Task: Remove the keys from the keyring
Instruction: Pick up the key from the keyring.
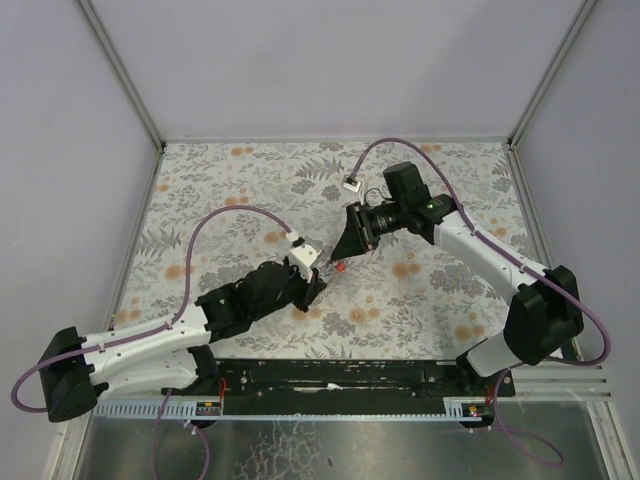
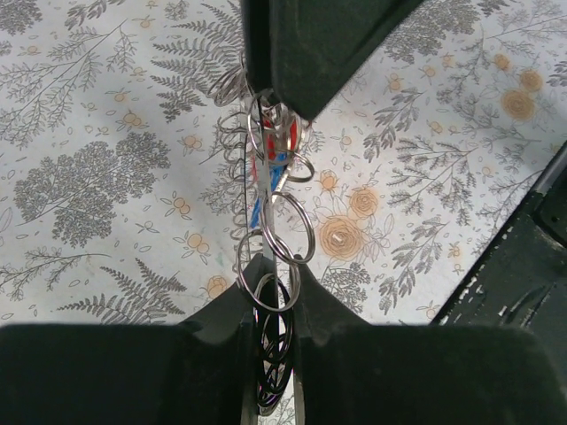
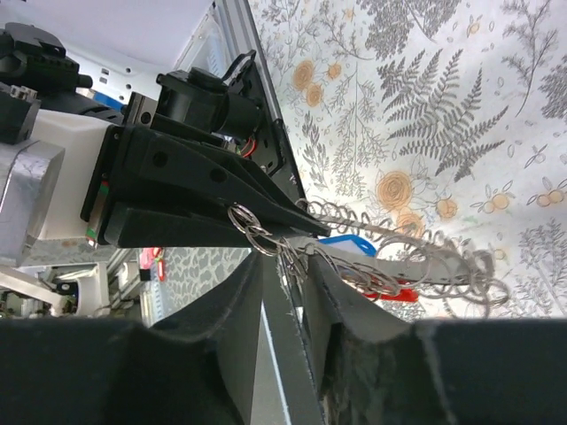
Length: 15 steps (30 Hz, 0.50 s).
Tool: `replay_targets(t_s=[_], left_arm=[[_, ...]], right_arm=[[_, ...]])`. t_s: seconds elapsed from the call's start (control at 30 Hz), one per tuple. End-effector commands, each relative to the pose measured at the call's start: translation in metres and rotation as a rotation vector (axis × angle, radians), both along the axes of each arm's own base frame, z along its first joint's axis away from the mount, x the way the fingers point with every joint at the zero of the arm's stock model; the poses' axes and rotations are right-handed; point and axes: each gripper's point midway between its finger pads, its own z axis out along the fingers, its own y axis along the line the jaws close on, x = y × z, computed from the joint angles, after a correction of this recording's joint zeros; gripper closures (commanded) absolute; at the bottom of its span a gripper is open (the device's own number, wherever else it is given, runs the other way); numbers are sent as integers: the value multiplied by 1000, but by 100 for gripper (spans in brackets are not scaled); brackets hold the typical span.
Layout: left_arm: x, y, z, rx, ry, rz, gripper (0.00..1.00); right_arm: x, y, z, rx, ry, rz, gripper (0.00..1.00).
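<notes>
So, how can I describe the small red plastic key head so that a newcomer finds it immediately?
On the grey floral tablecloth, the black left gripper and right gripper meet almost tip to tip, the left one pinching one silver wire keyring. The small red plastic key head sits among its coils. The blue plastic key head beside it differs in colour; nothing else there is red.

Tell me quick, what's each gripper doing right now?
The left gripper is closed on one end of the keyring.
The right gripper is opening to let go of the keyring's other end.
</notes>
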Motion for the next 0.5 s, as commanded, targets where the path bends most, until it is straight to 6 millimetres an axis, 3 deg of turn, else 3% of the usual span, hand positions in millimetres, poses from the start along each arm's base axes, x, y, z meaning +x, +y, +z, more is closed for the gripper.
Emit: replay_targets(t_s=[0.0, 0.17, 0.47], left_arm=[[-5, -13, 40, -113, -3, -43, 100], [-7, -15, 50, -170, 63, -70, 100], [10, -10, 59, -200, 224, -38, 100]], right_arm=[[-1, -5, 41, 125, -119, 53, 62], [-23, -14, 52, 190, -202, 185, 49], [-36, -29, 58, 190, -352, 259, 47]])
